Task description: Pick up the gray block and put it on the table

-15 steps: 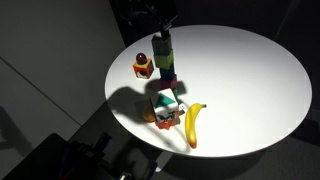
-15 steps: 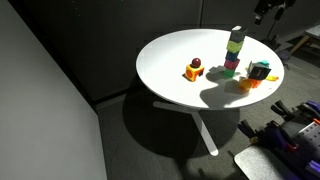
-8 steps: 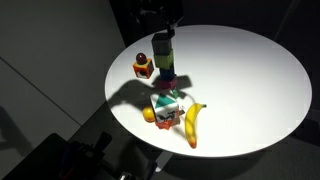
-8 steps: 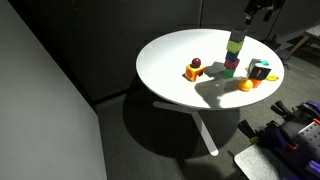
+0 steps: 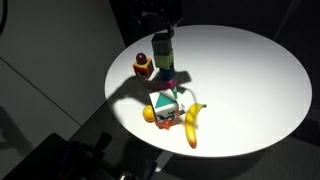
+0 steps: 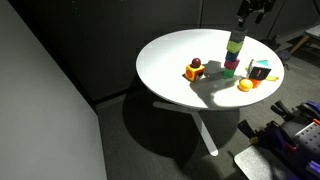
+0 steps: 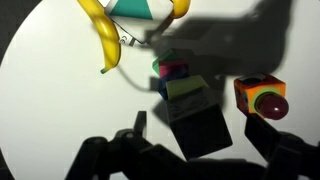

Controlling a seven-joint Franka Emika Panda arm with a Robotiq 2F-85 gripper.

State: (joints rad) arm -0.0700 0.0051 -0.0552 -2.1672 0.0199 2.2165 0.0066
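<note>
The gray block is the top of a tall stack of toy blocks on the round white table. It sits on a lime-green cube. The stack shows in both exterior views, with the gray block on top. My gripper is open and empty, right above the stack, with both dark fingers still above the gray block and not touching it. It shows in both exterior views above the stack.
An orange-and-red toy stands beside the stack. A white block with a green triangle, a banana and a small orange fruit lie near the table's front edge.
My gripper has moved sideways over the stack and now hangs right above the gray block. The blocks and toys have not moved.
</note>
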